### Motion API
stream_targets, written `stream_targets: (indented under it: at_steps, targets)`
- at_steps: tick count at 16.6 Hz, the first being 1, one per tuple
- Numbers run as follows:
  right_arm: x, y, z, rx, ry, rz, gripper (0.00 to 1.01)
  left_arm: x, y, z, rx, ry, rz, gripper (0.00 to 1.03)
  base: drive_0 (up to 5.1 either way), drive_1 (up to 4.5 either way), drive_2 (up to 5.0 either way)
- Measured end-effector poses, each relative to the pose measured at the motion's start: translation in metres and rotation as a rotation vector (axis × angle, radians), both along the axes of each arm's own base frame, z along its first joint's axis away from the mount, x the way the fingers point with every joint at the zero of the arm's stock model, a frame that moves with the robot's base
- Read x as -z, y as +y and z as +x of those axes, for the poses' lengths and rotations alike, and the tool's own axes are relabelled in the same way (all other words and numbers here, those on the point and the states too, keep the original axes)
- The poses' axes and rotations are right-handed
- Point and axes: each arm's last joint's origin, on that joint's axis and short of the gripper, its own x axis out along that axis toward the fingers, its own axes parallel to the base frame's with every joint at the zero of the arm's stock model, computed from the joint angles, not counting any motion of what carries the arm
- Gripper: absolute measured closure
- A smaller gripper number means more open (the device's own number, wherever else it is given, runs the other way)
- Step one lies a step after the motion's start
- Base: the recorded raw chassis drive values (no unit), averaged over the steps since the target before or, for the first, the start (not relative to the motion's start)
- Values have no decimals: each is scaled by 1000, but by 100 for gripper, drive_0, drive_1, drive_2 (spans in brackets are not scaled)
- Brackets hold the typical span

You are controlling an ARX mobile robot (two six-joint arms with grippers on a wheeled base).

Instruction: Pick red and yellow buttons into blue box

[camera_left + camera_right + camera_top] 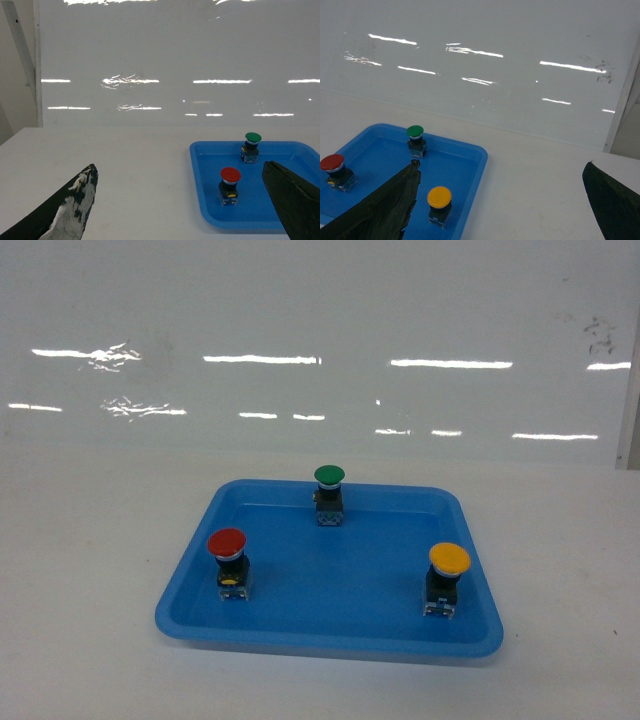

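Observation:
The red button (228, 560) stands upright at the left of a shallow blue tray (300, 635), and the yellow button (447, 578) stands at its right. The blue box is out of view. Neither gripper shows in the head view. In the left wrist view my left gripper (180, 165) is open above the white table, left of the red button (230, 185), holding nothing. In the right wrist view my right gripper (501, 164) is open too, with the yellow button (439, 204) just inside its left finger (385, 210) and the red button (334, 171) further left.
A green button (329, 493) stands at the back middle of the tray. The tray rests on a white table (90, 540) before a glossy white wall (320, 340). A wall edge or post (622, 100) rises at the far right.

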Motion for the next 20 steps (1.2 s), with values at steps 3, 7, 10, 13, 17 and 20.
stream_targets:
  at_steps: [3, 7, 10, 13, 17, 20]
  targets:
    - [0, 0, 0, 0, 0, 0, 3, 0, 0, 0, 0, 0, 0, 5, 0, 0, 0]
    - [32, 9, 35, -75, 82, -12, 3, 0, 0, 0, 0, -1, 0, 5, 0, 0, 0]
    - [42, 32, 66, -169, 100, -33, 3, 0, 0, 0, 0, 0, 0, 5, 0, 0, 0]
    - [53, 40, 81, -204, 169, -42, 3, 0, 0, 0, 0, 0, 0, 5, 0, 0, 0]
    - [57, 45, 91, -171, 242, -90, 3, 0, 0, 0, 0, 0, 0, 5, 0, 0, 0]
    - [57, 45, 91, -168, 242, -92, 3, 0, 0, 0, 0, 0, 0, 5, 0, 0, 0]
